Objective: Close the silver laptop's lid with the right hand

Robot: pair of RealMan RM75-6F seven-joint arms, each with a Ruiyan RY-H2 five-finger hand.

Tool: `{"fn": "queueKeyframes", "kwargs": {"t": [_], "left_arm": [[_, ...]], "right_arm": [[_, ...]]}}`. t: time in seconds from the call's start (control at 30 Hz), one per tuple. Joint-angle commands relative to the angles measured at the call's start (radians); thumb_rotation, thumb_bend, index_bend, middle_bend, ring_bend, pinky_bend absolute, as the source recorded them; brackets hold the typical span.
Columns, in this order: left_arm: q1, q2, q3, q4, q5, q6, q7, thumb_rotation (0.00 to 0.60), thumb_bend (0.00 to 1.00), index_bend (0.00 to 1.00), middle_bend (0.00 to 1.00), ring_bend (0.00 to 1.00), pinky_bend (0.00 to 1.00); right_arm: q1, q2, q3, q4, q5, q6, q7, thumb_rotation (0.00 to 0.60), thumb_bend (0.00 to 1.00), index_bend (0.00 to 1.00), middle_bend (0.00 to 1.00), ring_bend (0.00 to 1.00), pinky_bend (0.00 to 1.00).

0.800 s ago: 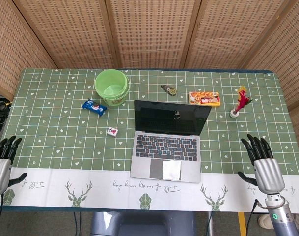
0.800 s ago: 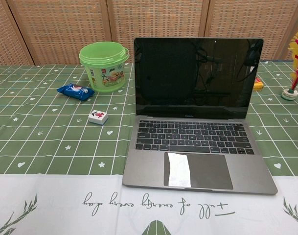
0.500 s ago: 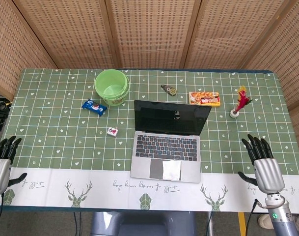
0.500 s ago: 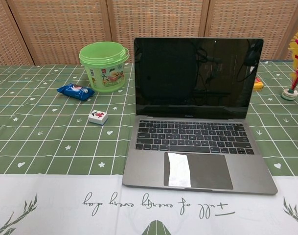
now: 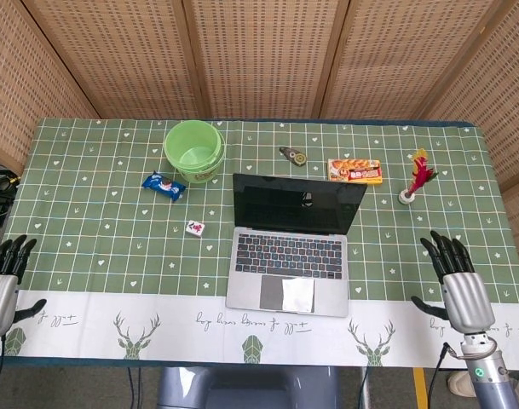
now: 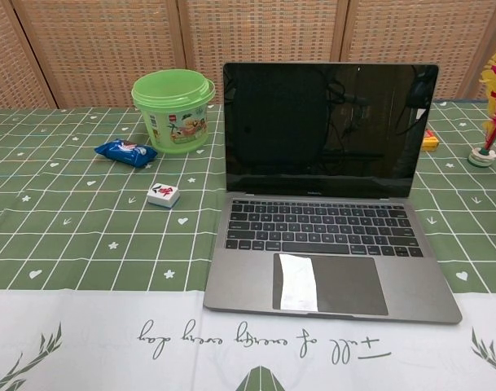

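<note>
The silver laptop (image 5: 291,247) (image 6: 329,244) stands open in the middle of the table, its dark screen upright and facing me, a white slip of paper on its trackpad. My right hand (image 5: 458,281) hovers at the table's front right edge, fingers spread, holding nothing, well to the right of the laptop. My left hand (image 5: 3,277) hangs at the front left edge, fingers apart and empty. Neither hand shows in the chest view.
A green bucket (image 5: 194,151) (image 6: 173,110), a blue snack packet (image 5: 164,184) (image 6: 125,151) and a small white tile (image 5: 195,227) (image 6: 163,194) lie left of the laptop. Behind it are a small dark object (image 5: 294,156), an orange box (image 5: 354,169) and a feathered shuttlecock (image 5: 417,179).
My right hand has stayed in place. Nothing has moved.
</note>
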Motion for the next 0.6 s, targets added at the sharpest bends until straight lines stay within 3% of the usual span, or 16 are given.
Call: {"fn": "queueKeyframes", "kwargs": {"t": [0.03, 0.23, 0.6], "left_arm": [[0.000, -0.001, -0.002, 0.001, 0.000, 0.003, 0.001, 0.600, 0.05, 0.00, 0.00, 0.00, 0.00], [-0.001, -0.004, -0.006, 0.006, -0.006, 0.002, 0.004, 0.600, 0.05, 0.00, 0.00, 0.00, 0.00], [-0.006, -0.003, -0.016, 0.024, -0.013, -0.004, -0.030, 0.600, 0.05, 0.00, 0.00, 0.00, 0.00]], "right_arm": [[0.010, 0.004, 0.011, -0.012, 0.012, -0.013, 0.035, 0.600, 0.17, 0.00, 0.00, 0.00, 0.00], [0.064, 0.029, 0.049, -0.100, 0.081, -0.128, 0.217, 0.600, 0.24, 0.00, 0.00, 0.00, 0.00], [0.179, 0.093, 0.215, -0.268, 0.314, -0.376, 0.658, 0.600, 0.48, 0.03, 0.00, 0.00, 0.00]]}}
